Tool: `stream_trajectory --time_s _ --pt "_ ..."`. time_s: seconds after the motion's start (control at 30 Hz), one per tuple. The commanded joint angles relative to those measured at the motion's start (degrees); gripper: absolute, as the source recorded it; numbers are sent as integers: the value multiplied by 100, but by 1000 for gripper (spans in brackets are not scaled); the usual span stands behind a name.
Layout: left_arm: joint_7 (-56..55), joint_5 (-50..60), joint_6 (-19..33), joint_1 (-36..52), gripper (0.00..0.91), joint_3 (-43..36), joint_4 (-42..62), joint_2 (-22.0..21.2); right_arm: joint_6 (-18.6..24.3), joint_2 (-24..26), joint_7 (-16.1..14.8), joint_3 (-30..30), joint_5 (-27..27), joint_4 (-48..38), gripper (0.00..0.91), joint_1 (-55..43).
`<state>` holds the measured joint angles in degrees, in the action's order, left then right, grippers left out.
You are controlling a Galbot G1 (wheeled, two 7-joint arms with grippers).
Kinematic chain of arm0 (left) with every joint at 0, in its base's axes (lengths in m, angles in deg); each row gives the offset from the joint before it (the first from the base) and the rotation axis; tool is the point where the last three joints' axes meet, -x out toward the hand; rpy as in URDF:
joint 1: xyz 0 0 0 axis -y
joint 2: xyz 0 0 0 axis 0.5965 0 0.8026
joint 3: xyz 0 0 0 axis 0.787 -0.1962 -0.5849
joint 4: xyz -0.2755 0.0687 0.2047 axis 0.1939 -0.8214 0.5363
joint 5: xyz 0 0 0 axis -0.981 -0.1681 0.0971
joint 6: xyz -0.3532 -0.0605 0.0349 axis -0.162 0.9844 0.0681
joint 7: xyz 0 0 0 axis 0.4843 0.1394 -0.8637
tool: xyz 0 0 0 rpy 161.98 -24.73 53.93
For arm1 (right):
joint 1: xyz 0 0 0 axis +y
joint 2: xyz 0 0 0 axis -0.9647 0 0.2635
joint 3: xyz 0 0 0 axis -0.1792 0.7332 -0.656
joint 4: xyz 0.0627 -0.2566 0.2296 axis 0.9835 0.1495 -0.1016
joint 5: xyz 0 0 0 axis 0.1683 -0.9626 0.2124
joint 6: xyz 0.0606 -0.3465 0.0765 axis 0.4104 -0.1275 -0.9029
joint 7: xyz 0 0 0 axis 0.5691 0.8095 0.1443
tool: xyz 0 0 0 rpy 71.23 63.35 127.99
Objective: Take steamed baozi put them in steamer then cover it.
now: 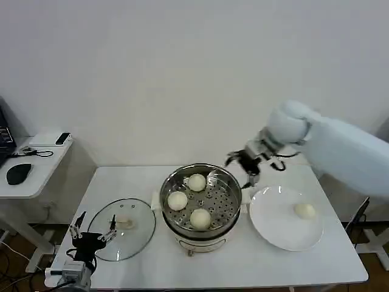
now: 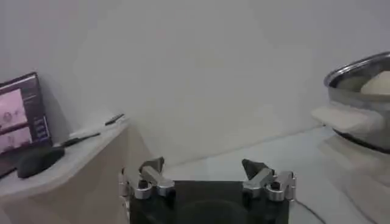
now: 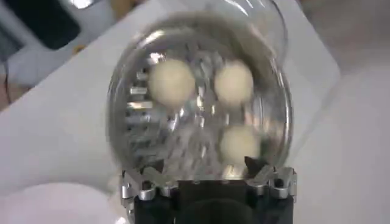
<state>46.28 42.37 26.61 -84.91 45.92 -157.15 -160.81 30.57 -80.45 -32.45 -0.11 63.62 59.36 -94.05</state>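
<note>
Head view: three steamed baozi sit on the perforated tray inside the steamer, at the table's centre; the fourth bun lies alone on the white plate just beside the pot on the robot's right. The cover rests flat on the table on the pot's left side, handle up. The right gripper hangs above the steamer's far right rim, between pot and plate, fingers spread and holding nothing; the right wrist view confirms the empty gap, looking down on the three buns in the tray. The left gripper is parked high at the table's near left corner, close to the cover, fingers also spread and empty. Judgement: three of four placed, last bun and lid outstanding. Risks: the bun is round, smooth and likely soft, so an off-centre pinch could roll it across the plate or dent it; a low approach could catch the steamer rim or plate edge; the free tray space is on the right side, so a careless drop may land on a neighbour.
</note>
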Motion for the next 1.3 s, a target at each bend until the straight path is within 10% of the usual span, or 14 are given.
stream_trajectory --time_s 0.03,0.53,1.3 --pt "-6 -7 -3 -12 907 -75 26 64 -931 1198 -219 -896 -868 -327 907 1080" --pt "-54 15 16 -339 907 38 -180 51 -405 498 35 -2032 -2986 -1183 907 2905" --pt "-19 151 1 -272 907 -17 146 60 35 -274 203 -2304 -3452 -2099 907 3217"
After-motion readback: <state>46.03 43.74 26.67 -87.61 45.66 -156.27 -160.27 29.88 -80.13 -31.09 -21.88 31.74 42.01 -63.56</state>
